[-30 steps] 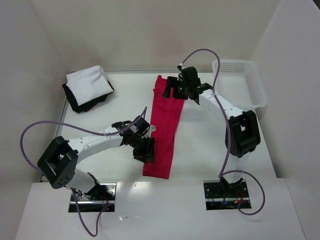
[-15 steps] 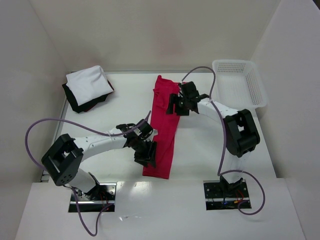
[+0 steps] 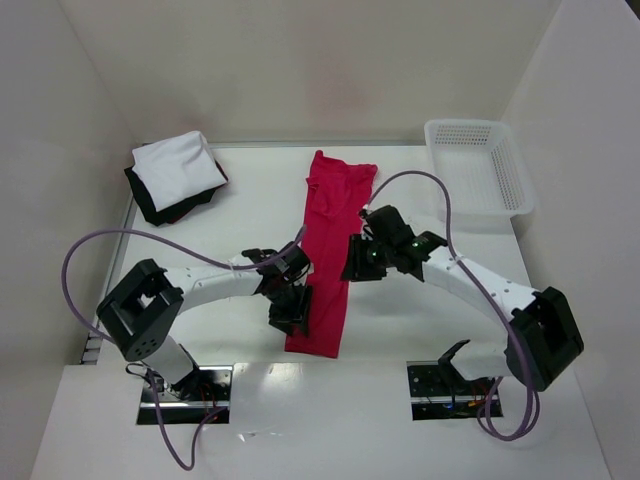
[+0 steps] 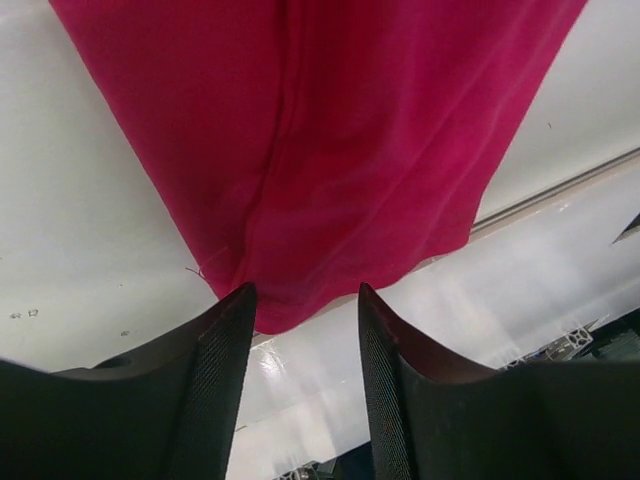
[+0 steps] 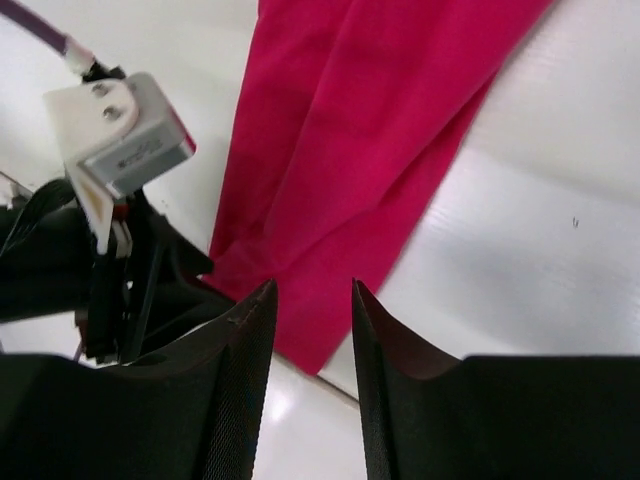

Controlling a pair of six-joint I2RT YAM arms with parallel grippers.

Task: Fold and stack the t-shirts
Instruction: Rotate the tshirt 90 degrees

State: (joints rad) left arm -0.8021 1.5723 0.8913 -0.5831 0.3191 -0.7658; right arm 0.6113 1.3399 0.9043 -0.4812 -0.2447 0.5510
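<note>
The right gripper point(image 5: 312, 290), jaws narrowed yet parted and empty, had swung from the collar end to mid-length of the red t-shirt point(image 3: 332, 235), which lay as a long strip. The left gripper point(image 4: 305, 295) stayed released over its near hem. This looked like preparation for a cross-fold. No writing was legible.

Right gripper point(image 3: 356, 265) has been pulled back from the far end of the red t-shirt point(image 3: 335, 210) to midway along its right edge, jaws narrowed a lot.
</note>
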